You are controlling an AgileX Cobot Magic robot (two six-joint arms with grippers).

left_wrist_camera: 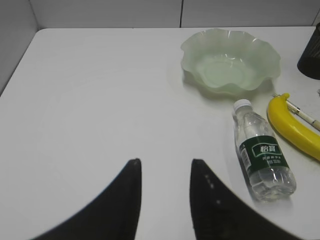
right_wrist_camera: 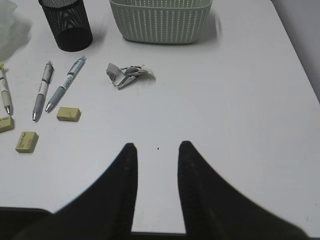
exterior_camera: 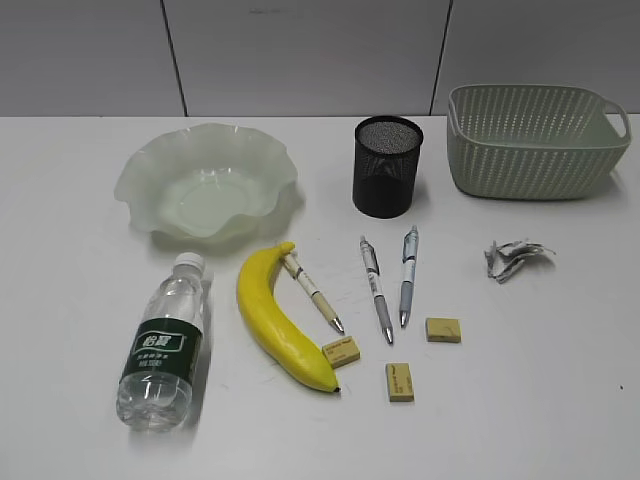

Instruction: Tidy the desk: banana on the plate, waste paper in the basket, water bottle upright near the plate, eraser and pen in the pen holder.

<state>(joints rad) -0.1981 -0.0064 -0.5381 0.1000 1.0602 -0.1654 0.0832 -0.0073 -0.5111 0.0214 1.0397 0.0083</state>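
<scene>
A white worktop (exterior_camera: 560, 380) holds everything, seen from a slant at the near side. At the far left sits an empty pale green frosted glass plate (exterior_camera: 205, 180) with a wavy rim. Near it, toward the left edge, a clear water bottle (exterior_camera: 163, 345) with a white cap and dark green label lies on its side, cap pointing toward the plate. Just right of the bottle lies a yellow banana (exterior_camera: 275, 318), its dark tip at the near end. A cream-barrelled pen (exterior_camera: 313, 292) lies slanted, touching the banana's far end. A yellow eraser (exterior_camera: 341, 351) rests just beside the banana's near end.

In the middle, a black mesh pen holder (exterior_camera: 387, 166) stands upright and looks empty. Near it lie two grey pens (exterior_camera: 377, 290) side by side, tips toward the near edge. Two more yellow erasers (exterior_camera: 443, 330) lie near the pen tips, apart from each other.

At the far right stands a pale grey-green woven-pattern basket (exterior_camera: 535, 140). A crumpled scrap of waste paper (exterior_camera: 515, 258) lies on the worktop on the near side of it, outside it.

The left gripper (left_wrist_camera: 164, 172) hovers over bare worktop left of the bottle, its black jaws partly apart, holding nothing. The right gripper (right_wrist_camera: 157, 152) hovers on the near side of the paper, jaws likewise parted and empty.
</scene>
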